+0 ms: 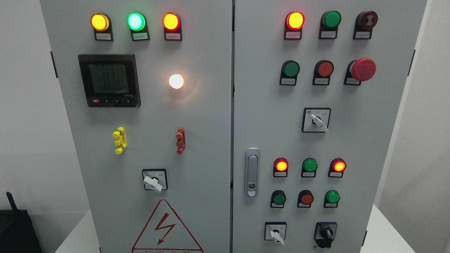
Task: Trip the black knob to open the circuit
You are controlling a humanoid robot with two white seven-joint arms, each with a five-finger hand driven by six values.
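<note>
Grey sheet metal fills nearly everything I see: the cabinet point(211, 140) with its two doors, cut off at top and bottom, the seam between them running down just right of the middle. Neither of my hands shows anywhere, so I cannot tell whether they are released or clenched. White wall lies open to either side of the cabinet, wider on the left, and a pale table point(386, 232) edge shows at both lower corners. At the far lower left a black box point(15, 230) with a small antenna is clipped by the picture's edge.

On the left door, the meter point(109, 80) shows rows of digits too faint for me to read. Below it, the red warning triangle point(167, 228) is cut off at the bottom, its lettering only half in view. A white lamp point(176, 81) glows so brightly that its rim is washed out. The small labels under every lamp and button are too fine to make out.

On the right door, the silver door handle point(252, 172) stands upright near the seam. The red mushroom button point(362, 69) sticks out at the upper right.

The black knob point(326, 233) sits at the lower right of the right door, close to the bottom edge, its lower part nearly cut off and its pointer dark against a grey plate, hard to read. Bare grey panel lies to its right, and a green button sits above it; a white-handled switch point(276, 234) sits to its left, well apart.
</note>
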